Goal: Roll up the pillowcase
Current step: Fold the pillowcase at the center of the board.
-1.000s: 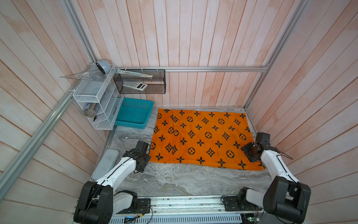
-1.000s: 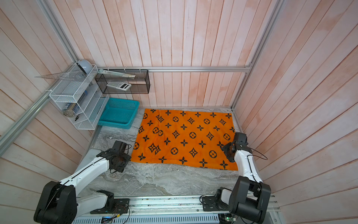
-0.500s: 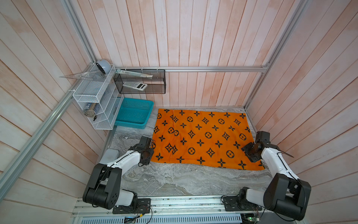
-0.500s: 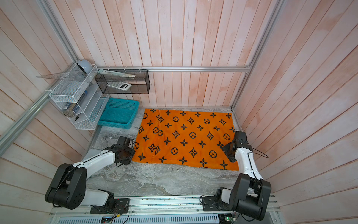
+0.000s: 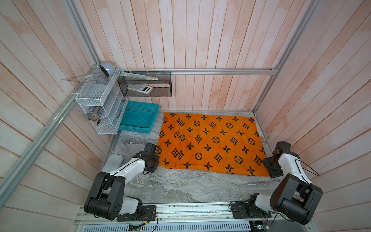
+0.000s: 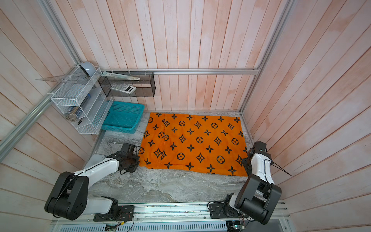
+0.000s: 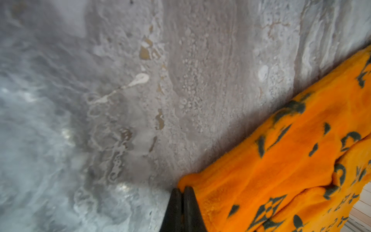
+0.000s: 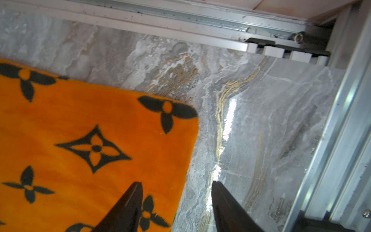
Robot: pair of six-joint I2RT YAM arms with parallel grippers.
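The orange pillowcase [image 5: 210, 140] [image 6: 192, 142] with black flower motifs lies spread flat on the marble table, with a fold line near its left side. My left gripper [image 7: 181, 188] is shut on the pillowcase's [image 7: 291, 160] near left corner, where the fabric bunches up at the tips. In both top views the left gripper [image 5: 155, 162] [image 6: 136, 160] sits low over that corner. My right gripper [image 8: 176, 182] is open, one finger over the pillowcase [image 8: 90, 140] and the other over bare marble, straddling the near edge close to the near right corner. That right gripper [image 5: 270, 163] stands by the right wall.
A teal mesh basket [image 5: 138, 118] stands at the back left beside the cloth. A white wire rack [image 5: 96, 104] and a black mesh shelf [image 5: 144, 86] with a calculator hang on the walls. A grey pad [image 5: 113, 161] lies at the left edge. Aluminium rails [image 8: 331, 140] border the table.
The left gripper moved right to the pillowcase's near left corner and closed on it. The right gripper moved to the near right corner and opened slightly wider.
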